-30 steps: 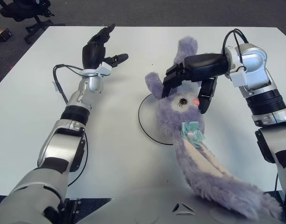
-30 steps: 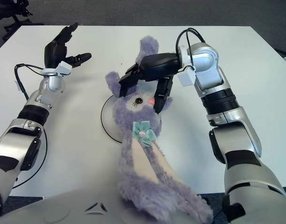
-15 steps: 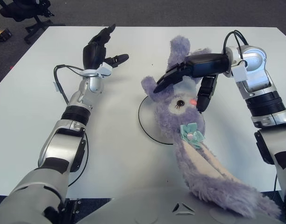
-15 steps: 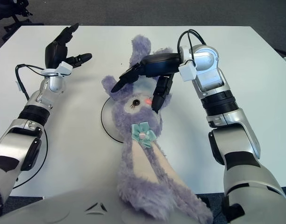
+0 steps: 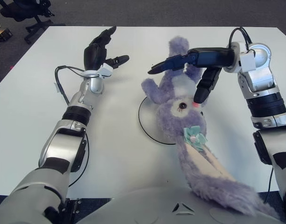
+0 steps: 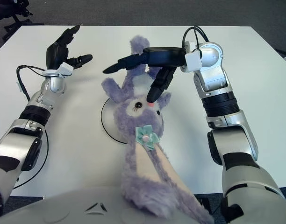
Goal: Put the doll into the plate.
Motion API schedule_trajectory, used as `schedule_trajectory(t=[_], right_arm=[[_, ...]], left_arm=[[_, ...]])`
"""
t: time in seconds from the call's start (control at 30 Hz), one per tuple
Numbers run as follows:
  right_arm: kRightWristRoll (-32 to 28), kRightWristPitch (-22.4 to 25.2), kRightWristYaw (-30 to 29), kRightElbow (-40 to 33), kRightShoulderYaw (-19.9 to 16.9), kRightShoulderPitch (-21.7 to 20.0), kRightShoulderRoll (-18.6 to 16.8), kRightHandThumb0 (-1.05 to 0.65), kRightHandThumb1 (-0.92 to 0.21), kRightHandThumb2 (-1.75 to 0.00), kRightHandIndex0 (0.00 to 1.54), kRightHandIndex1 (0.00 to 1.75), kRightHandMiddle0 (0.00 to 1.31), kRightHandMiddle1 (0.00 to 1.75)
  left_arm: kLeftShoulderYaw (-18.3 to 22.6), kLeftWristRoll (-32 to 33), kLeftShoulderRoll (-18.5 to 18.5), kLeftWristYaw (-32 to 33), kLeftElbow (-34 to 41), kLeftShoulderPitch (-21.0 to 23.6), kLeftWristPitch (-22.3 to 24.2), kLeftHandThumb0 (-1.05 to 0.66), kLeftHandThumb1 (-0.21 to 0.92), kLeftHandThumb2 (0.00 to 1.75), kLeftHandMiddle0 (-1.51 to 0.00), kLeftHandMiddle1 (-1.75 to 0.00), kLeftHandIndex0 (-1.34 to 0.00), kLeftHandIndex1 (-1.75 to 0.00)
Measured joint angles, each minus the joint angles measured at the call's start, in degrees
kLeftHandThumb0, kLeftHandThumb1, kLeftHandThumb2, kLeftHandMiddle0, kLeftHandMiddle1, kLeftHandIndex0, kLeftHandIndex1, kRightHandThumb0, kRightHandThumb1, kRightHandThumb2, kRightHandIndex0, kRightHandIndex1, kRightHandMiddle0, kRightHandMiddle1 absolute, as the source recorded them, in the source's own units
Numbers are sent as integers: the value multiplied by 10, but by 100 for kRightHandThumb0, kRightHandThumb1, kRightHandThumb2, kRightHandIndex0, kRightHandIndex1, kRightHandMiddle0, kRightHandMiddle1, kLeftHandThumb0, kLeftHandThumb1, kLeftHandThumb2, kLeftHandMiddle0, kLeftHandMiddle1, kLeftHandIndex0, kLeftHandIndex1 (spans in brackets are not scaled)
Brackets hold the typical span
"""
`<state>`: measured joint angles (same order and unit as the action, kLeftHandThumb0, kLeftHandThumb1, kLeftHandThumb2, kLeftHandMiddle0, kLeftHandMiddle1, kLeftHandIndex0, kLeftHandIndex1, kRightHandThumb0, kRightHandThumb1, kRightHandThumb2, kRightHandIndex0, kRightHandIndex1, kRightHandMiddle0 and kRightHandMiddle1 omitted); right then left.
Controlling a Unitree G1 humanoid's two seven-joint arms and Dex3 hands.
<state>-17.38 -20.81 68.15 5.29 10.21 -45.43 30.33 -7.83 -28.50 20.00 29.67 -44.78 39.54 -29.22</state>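
Observation:
A purple plush bunny doll (image 5: 181, 106) with a teal bow lies face up. Its head and one arm are over the round white plate (image 5: 147, 119), and its long ears trail toward the table's near right edge. My right hand (image 5: 178, 81) hovers just above the doll's head, open. One long finger (image 5: 170, 62) reaches left over the body, and the thumb points down beside the pink nose; it grips nothing. My left hand (image 5: 100, 50) is raised over the table's far left, fingers relaxed and holding nothing.
The white table (image 5: 31, 107) stretches around the plate. A black cable (image 5: 59, 88) loops beside my left forearm. An office chair (image 5: 26, 11) stands on the floor beyond the far left corner. My torso (image 5: 147, 205) fills the bottom edge.
My right hand has opened and lifted off the doll's head, its fingers swinging up and left. The doll's head has settled lower onto the plate. The left arm stays still.

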Motion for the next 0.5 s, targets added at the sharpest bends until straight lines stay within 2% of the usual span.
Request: schedule_trajectory(t=[0.3, 0.5], right_arm=[[29, -47, -41, -4, -24, 8, 0, -22, -92, -48, 0, 0, 5, 0], [68, -107, -82, 15, -43, 8, 0, -22, -92, -54, 0, 0, 5, 0]], left_arm=[[-1, 2, -2, -3, -2, 1, 0, -23, 92, 17, -57, -1, -43, -34], [-1, 9, -6, -13, -1, 1, 0, -22, 92, 17, -57, 0, -43, -34]])
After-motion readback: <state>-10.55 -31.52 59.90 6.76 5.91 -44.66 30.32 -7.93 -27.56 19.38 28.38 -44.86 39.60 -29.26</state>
